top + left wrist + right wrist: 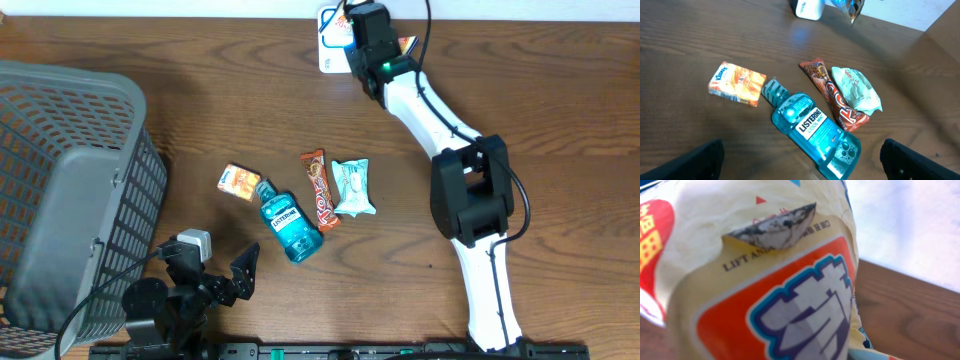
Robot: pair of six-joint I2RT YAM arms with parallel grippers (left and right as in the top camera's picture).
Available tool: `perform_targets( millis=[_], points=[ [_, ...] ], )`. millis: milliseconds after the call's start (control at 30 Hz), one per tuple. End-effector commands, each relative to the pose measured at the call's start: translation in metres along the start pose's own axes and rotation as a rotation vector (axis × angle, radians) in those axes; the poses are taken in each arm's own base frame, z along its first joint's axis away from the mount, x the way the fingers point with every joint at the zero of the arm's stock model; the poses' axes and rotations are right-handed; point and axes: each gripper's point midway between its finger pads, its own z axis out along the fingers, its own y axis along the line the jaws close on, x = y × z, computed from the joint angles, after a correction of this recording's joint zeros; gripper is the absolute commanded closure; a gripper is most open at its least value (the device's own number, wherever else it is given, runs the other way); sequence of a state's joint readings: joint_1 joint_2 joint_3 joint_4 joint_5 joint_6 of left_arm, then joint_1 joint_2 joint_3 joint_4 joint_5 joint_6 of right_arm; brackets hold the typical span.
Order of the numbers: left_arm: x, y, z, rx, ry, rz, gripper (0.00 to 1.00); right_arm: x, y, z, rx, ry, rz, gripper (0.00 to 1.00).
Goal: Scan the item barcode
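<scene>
The table (220, 110) is matt grained wood, the basket (100, 110) grey plastic mesh, the packet (765, 280) glossy crinkled film.

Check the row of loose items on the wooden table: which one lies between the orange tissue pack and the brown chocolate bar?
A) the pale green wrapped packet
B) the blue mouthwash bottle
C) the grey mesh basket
B: the blue plastic Listerine mouthwash bottle lies between the orange Kleenex tissue pack and the brown chocolate bar, while the pale green wrapped packet lies on the bar's far side.
</scene>
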State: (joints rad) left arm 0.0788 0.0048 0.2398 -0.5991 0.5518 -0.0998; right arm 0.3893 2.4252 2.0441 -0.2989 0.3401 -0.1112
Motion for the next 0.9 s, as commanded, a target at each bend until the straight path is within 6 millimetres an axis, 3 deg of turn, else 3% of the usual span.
perform_targets(
  millis=[0, 67, 100, 167, 300, 400, 433, 567, 733, 867],
  points=[
    [-0.003, -0.002, -0.001, 0.006, -0.007, 0.015, 0.01, -0.035, -0.015, -0.03, 0.081, -0.042, 0.041, 0.99],
    [-0.003, -0.002, -0.001, 0.006, -0.007, 0.015, 0.01, -0.039, -0.03, -0.048, 0.135, -0.014, 0.067, 0.99],
    [-0.003, -0.002, -0.001, 0.006, -0.007, 0.015, 0.01, -0.042, -0.049, -0.073, 0.189, 0.02, 0.098, 0.99],
    [-0.003, -0.002, -0.001, 0.006, -0.007, 0.015, 0.01, -0.039, -0.073, -0.102, 0.24, 0.067, 0.121, 0.99],
    [-0.003, -0.002, -0.001, 0.006, -0.007, 0.015, 0.01, -0.026, -0.127, -0.157, 0.316, 0.163, 0.185, 0.99],
    [-0.003, -0.002, -0.001, 0.006, -0.007, 0.015, 0.01, -0.01, -0.176, -0.19, 0.379, 0.222, 0.26, 0.99],
    [-0.003, -0.002, -0.001, 0.006, -0.007, 0.015, 0.01, 0.0, -0.201, -0.202, 0.412, 0.252, 0.281, 0.99],
    [-0.003, -0.002, -0.001, 0.006, -0.007, 0.015, 0.01, 0.039, -0.275, -0.218, 0.535, 0.355, 0.355, 0.99],
    [-0.003, -0.002, -0.001, 0.006, -0.007, 0.015, 0.01, 0.104, -0.36, -0.213, 0.695, 0.436, 0.545, 0.99],
    [-0.003, -0.002, -0.001, 0.006, -0.007, 0.015, 0.01, 0.148, -0.417, -0.206, 0.786, 0.47, 0.598, 0.99]
  ],
)
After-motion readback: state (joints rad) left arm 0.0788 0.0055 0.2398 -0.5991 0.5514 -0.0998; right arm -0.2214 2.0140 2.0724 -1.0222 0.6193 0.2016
